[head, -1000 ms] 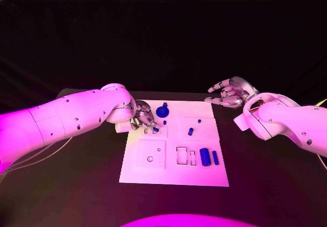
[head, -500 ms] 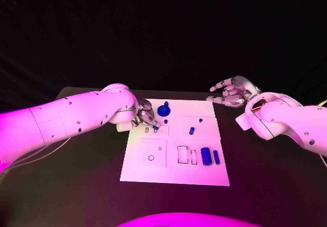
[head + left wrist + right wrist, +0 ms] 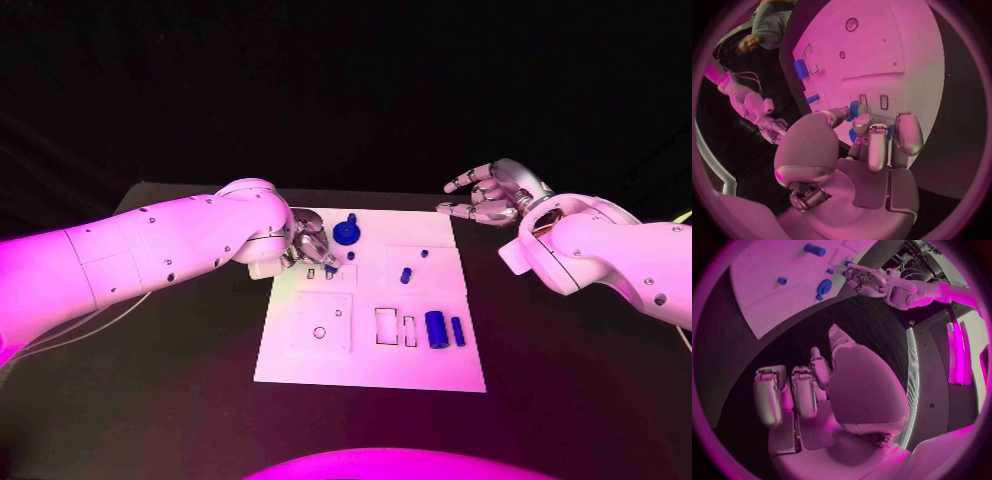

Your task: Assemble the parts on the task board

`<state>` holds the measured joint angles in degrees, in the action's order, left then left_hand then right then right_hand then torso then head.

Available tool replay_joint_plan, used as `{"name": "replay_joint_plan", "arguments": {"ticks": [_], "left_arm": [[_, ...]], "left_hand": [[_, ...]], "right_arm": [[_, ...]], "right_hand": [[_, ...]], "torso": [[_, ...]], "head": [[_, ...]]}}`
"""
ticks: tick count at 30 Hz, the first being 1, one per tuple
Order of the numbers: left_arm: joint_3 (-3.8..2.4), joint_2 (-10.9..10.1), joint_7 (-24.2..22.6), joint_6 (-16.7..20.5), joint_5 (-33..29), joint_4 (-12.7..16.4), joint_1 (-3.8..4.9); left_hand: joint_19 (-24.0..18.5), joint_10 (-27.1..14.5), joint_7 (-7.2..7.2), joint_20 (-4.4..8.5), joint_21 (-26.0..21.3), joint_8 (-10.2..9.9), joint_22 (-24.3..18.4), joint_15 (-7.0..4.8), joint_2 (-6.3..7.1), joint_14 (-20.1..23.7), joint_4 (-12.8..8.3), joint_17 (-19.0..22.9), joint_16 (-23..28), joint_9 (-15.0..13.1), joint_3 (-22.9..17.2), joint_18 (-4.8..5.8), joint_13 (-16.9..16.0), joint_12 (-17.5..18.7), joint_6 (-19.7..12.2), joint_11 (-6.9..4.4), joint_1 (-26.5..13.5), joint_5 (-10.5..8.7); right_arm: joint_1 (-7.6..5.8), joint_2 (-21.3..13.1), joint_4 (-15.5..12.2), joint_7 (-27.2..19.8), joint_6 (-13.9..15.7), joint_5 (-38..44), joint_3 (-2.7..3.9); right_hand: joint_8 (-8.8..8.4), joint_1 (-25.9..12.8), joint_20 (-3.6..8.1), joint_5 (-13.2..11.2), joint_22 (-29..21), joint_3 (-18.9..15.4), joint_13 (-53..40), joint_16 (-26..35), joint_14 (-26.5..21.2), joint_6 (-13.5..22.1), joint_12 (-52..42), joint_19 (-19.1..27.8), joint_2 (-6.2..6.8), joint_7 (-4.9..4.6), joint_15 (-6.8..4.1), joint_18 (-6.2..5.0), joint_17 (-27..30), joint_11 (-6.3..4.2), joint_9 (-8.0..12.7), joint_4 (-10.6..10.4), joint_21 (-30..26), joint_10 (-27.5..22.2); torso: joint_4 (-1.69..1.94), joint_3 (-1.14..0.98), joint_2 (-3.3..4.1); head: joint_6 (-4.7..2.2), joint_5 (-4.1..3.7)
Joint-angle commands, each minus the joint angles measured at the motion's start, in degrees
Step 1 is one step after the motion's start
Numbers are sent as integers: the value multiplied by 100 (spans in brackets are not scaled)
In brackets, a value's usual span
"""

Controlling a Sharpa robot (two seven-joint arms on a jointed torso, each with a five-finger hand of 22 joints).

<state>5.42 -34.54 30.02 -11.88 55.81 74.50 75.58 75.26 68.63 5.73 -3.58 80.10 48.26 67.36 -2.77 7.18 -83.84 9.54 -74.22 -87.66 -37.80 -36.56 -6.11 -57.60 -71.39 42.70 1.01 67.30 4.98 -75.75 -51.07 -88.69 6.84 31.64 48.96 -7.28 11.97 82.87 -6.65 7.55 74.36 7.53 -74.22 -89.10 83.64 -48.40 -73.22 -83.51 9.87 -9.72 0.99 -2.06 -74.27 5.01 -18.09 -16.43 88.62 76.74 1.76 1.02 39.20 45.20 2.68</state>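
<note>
Black table (image 3: 577,380); left robot hand (image 3: 306,250) pinching blue part (image 3: 330,268)

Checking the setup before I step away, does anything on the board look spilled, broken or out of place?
Nothing stands out. The task board lies flat on the table, and the blue parts rest on it.

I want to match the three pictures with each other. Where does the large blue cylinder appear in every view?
Head view: the large blue cylinder lies on the near right part of the task board.
Left wrist view: it lies on the board, well beyond the fingertips.
Right wrist view: it is out of view.
Shared landmark: the left hand over the board's far left part.
</note>
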Motion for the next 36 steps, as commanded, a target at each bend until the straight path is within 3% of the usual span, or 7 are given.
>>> {"name": "replay_joint_plan", "arguments": {"ticks": [1,36], "left_arm": [[3,11,8,-57,46,15,-6],[52,-21,65,-344,160,10,-32]], "left_hand": [[97,295,-185,39,120,248,87,-54,-79,-529,-427,-1355,-125,-735,-1212,141,-120,-72,142,-119,72,224],[107,377,-205,56,118,232,83,-72,-55,-554,-559,-1413,-154,-779,-1373,141,-185,-103,206,-139,-67,236]], "right_arm": [[1,3,-4,-10,-17,11,1],[6,15,18,-10,-42,11,1]], "right_hand": [[81,-156,28,60,1450,111,-53,26,579,43,40,-555,-96,-9,-45,151,-1372,-11,-41,-4,-82,-105],[104,-174,28,58,1448,115,-50,27,579,53,38,-554,-97,-8,-46,150,-1370,-12,-43,-2,-86,-104]], "torso": [[0,-1,2],[-3,-7,3]], "head": [[12,7],[32,18]]}}
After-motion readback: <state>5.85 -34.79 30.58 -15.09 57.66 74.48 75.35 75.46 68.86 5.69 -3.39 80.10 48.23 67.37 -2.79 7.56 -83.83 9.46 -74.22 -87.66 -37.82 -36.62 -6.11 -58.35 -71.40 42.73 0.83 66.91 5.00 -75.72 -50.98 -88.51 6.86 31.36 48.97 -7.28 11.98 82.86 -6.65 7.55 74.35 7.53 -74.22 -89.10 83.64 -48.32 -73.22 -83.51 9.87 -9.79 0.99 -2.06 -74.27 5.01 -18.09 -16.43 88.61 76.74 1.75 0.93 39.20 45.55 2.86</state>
